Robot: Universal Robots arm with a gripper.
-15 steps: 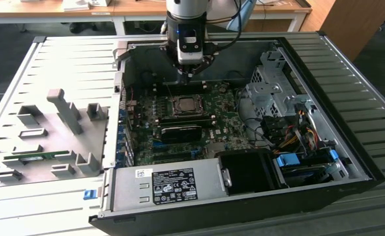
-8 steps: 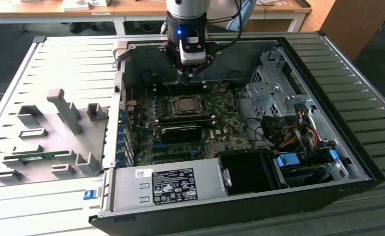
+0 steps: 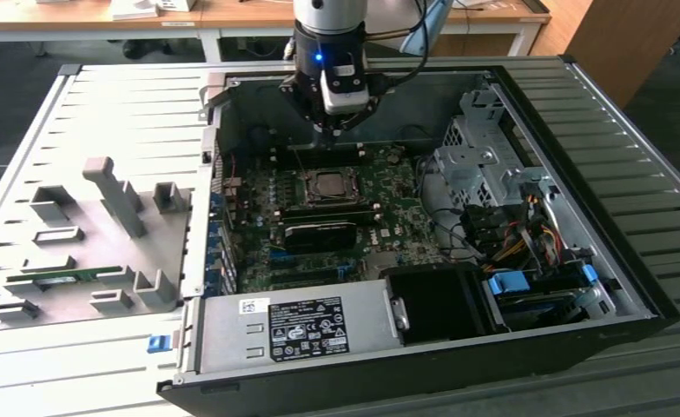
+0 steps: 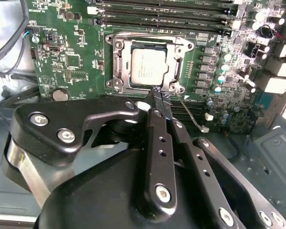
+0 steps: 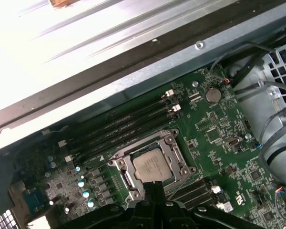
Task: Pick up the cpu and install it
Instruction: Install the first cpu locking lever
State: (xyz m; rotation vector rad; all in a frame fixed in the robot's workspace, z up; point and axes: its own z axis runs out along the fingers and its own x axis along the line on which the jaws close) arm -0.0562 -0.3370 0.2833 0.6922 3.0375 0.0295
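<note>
The cpu, a small square chip with a silvery-grey top, lies flat inside the dark-framed socket on the green motherboard of the open computer case. In both wrist views the cpu sits within the socket frame. My gripper hangs above the board, a little off to one side of the socket towards the far wall of the case. Its two fingers are shut together at the tips with nothing between them, clear of the chip.
A silver-grey power supply fills the near end of the case. A metal drive cage and bundled cables occupy the exterior view's right. Memory slots run beside the socket. A grey fixture plate holding a green memory stick lies left of the case.
</note>
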